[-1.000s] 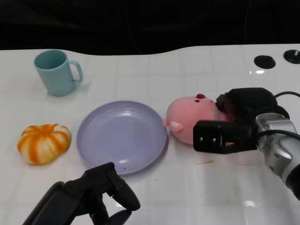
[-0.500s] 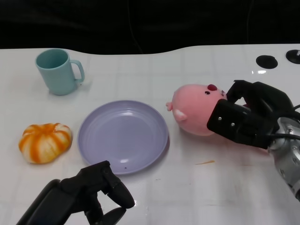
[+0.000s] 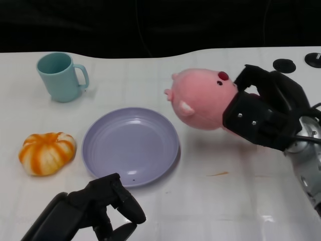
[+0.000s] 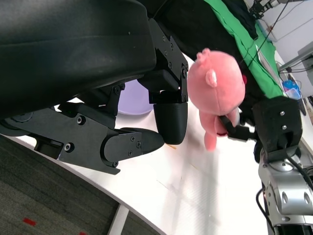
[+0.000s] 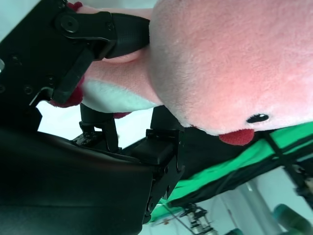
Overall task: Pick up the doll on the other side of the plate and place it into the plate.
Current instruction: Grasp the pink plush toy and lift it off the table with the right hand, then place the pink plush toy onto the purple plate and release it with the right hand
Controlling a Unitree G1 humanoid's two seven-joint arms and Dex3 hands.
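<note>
Pink doll (image 3: 200, 99): a plush pig, held in the right hand (image 3: 263, 118), lifted clear of the desk (image 3: 210, 201); its head projects beyond the fingertips toward the plate, a shadow being cast on the desk beneath it
Right fingers (image 3: 251, 75): closed round the doll's rear half; in the right wrist view black fingers (image 5: 98, 29) are seen pressed against the pink body and white belly (image 5: 215, 58)
Left hand (image 3: 103, 206): seen low at the near edge of the desk, nothing held; its fingers (image 3: 131, 210) are curled inward, tips close together, as also shown in the left wrist view (image 4: 132, 142)
Plate (image 3: 98, 150): lavender, round, lying flat on the desk just beyond the left fingers and just beside and below the doll's head; nothing lies in it
Doll relative to plate: not in the plate; its snout end is held in the air close to the plate's far right rim
Pumpkin (image 3: 46, 153): orange and white, resting on the desk beside the plate, on the side away from the right fingers
Mug (image 3: 61, 77): teal, upright, handle turned toward the doll, well apart from both sets of fingers
Desk: white and glossy, with two dark round holes (image 3: 284, 65) beyond the right fingers
</note>
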